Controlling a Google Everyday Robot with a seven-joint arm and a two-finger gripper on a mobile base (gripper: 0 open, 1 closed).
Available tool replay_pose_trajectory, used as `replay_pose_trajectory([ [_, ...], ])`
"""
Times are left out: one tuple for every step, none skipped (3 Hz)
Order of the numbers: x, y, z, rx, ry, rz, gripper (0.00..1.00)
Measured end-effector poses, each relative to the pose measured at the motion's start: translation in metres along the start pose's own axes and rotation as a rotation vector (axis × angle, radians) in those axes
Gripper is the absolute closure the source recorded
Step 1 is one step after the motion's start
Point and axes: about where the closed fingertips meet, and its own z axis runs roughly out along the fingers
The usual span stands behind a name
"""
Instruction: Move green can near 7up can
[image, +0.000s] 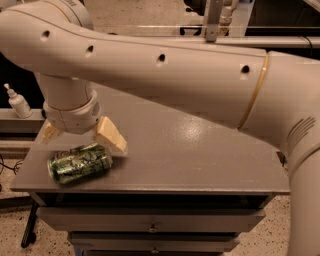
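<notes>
Grey surface (200, 150) bore the green can (80, 162) lying in front of our released tool (82, 142); a bottle (18, 103) stood leftward.

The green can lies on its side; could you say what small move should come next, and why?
Probably lift the gripper a little and back away from the green can: its open fingers stand just above and behind the can, near the table's front left edge.

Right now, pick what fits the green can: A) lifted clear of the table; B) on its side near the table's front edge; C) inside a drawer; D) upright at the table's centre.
B: the green can lies on its side on the table by the front edge, the gripper just behind it, jaws open.
</notes>
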Motion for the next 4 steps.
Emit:
replay_pose_trajectory([
  [0.005, -0.013, -0.023, 0.056, 0.041, 0.020, 0.00],
  [0.018, -0.011, -0.042, 0.128, 0.113, 0.108, 0.00],
  [0.035, -0.008, -0.061, 0.192, 0.202, 0.169, 0.00],
  [0.050, 0.002, -0.075, 0.215, 0.287, 0.224, 0.00],
])
